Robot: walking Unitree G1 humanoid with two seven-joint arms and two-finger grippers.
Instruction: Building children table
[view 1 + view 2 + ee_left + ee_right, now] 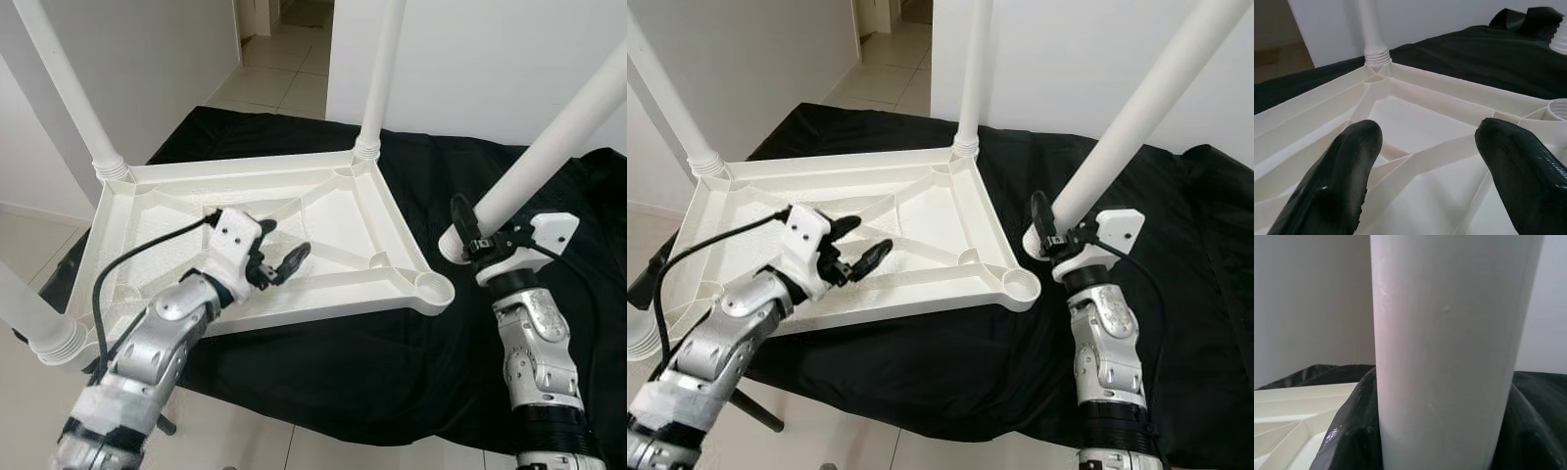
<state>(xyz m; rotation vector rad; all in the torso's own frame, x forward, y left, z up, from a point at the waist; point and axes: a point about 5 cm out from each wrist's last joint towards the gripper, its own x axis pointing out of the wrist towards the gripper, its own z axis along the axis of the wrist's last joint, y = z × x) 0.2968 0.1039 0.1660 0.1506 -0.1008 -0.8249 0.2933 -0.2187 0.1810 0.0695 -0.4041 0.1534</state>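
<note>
Three legs fitted: white table top (323, 211) lay upside down on the black cloth (549, 245), with legs upright in three corners.
Fourth socket: empty corner socket (433, 287) nearest the loose leg.
Loose leg: white leg (549, 147), tilted, its threaded end just beside that socket.
Right end effector (468, 235): clamped on the loose leg.
Left end effector (281, 253): fingers apart, over the underside ribs.
</note>
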